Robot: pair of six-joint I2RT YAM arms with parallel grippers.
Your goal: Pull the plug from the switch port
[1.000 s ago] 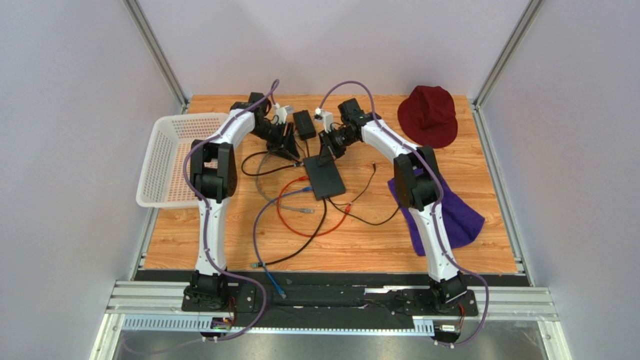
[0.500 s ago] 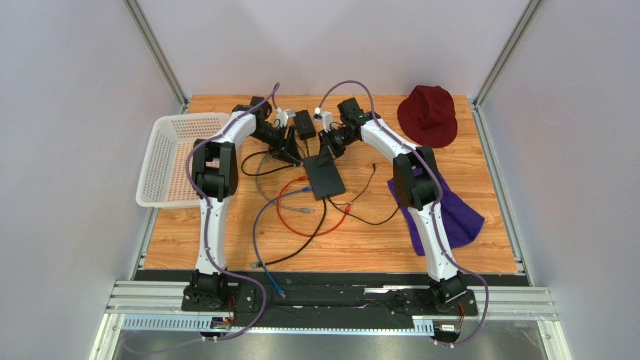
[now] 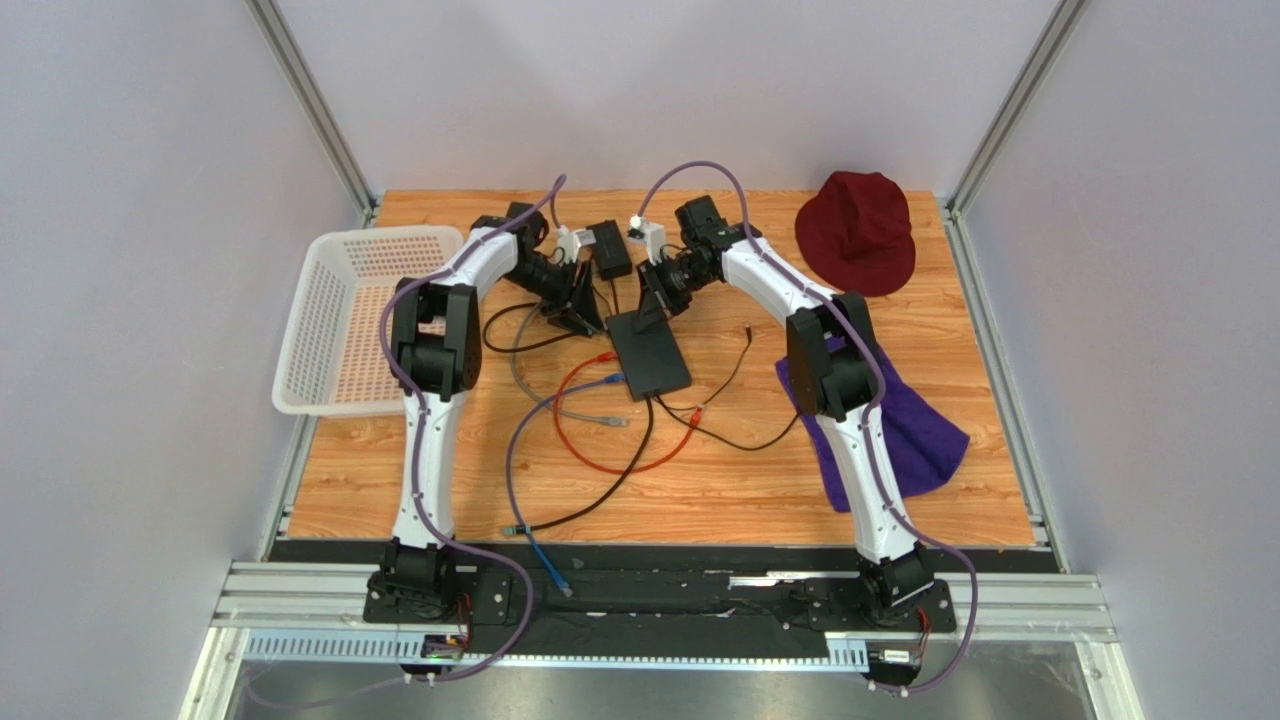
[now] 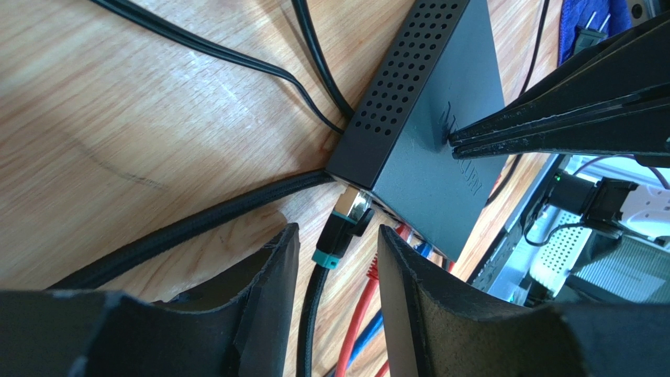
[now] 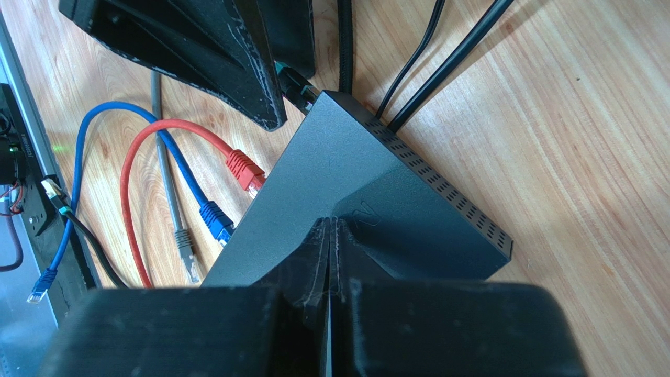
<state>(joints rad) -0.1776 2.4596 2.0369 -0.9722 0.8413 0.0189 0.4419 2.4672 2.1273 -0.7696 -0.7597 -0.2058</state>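
Observation:
The flat black switch [image 3: 648, 357] lies mid-table, also in the left wrist view [image 4: 428, 126] and the right wrist view [image 5: 354, 181]. A black plug with a teal band and metal shell [image 4: 344, 224] sits in the port at the switch's corner; it also shows in the right wrist view [image 5: 297, 85]. My left gripper [image 4: 338, 247] is open, its fingers either side of the plug's cable just behind the plug, not touching it. My right gripper [image 5: 331, 232] is shut, its tips pressed down on the switch's top.
Red [image 5: 244, 171], blue [image 5: 214, 220] and grey [image 5: 182, 239] plugs lie by the switch's port edge. Black cables run off its far corner. The black adapter brick [image 3: 609, 248] stands behind it. There is a white basket [image 3: 353, 315] on the left, and a red hat [image 3: 857, 228] and purple cloth [image 3: 909, 428] on the right.

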